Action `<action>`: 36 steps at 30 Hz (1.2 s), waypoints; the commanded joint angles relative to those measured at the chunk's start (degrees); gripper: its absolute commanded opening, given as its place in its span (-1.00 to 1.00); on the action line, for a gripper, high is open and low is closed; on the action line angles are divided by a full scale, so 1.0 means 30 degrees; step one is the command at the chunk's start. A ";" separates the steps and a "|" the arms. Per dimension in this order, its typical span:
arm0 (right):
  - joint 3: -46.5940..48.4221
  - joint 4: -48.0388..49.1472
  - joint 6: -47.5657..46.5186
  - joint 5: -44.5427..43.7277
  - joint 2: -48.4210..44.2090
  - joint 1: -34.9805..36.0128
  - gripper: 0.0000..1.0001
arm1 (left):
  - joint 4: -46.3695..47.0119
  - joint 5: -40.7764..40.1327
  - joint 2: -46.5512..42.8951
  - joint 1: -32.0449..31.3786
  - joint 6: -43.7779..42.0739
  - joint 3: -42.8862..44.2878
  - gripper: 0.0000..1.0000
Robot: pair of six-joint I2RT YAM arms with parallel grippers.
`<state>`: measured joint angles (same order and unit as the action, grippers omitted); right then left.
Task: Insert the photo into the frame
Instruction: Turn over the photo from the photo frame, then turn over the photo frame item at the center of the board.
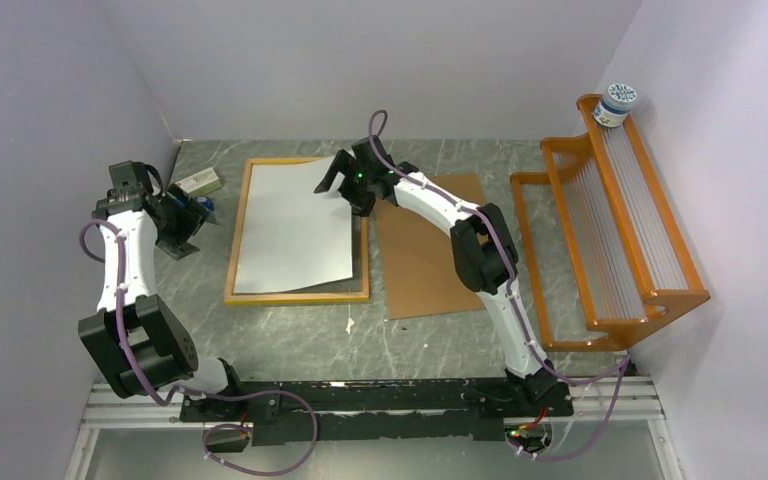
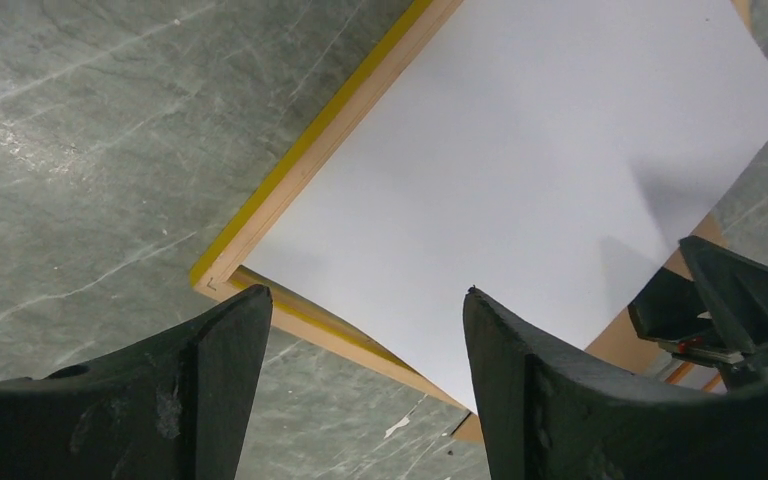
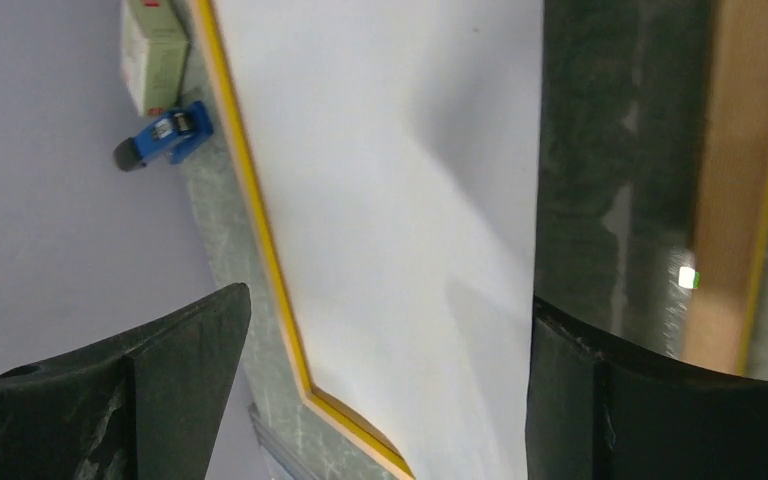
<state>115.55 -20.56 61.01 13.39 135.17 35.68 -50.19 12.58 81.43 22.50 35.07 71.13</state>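
Your right gripper and left gripper stood open, empty; the photo lay slightly skewed in the frame, apparently needing a squaring nudge.

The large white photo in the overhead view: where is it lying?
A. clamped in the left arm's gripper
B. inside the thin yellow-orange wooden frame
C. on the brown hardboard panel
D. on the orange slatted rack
B: the large white photo lies bowed up on its right side and slightly askew within the border of the thin yellow-orange wooden frame.
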 commanded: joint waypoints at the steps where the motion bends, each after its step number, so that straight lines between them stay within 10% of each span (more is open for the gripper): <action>1: -0.0334 -0.2404 -0.1060 -0.1837 -0.2183 0.0003 0.98 | -0.0837 -0.0268 -0.1088 0.0088 -0.0518 0.1131 0.51; 19: -0.9576 -0.1074 -0.8453 -0.9051 -1.3575 -0.2282 0.93 | 0.0992 0.6537 -0.2080 -0.1325 -0.0979 0.1060 0.58; 23: -1.2060 -0.1921 -0.9509 -0.8712 -1.5635 -0.4218 0.95 | 0.2103 0.5684 -0.2268 -0.5205 -0.0362 0.1044 0.88; 36: -1.8799 -0.2742 -0.9774 -0.8636 -1.8257 -0.7797 0.98 | 0.4818 0.2161 0.4569 -1.7281 0.1768 0.3465 0.83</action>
<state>60.16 -27.49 33.39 -8.99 81.45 12.75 -37.58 23.03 88.25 -23.33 38.76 77.23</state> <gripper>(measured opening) 0.990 0.932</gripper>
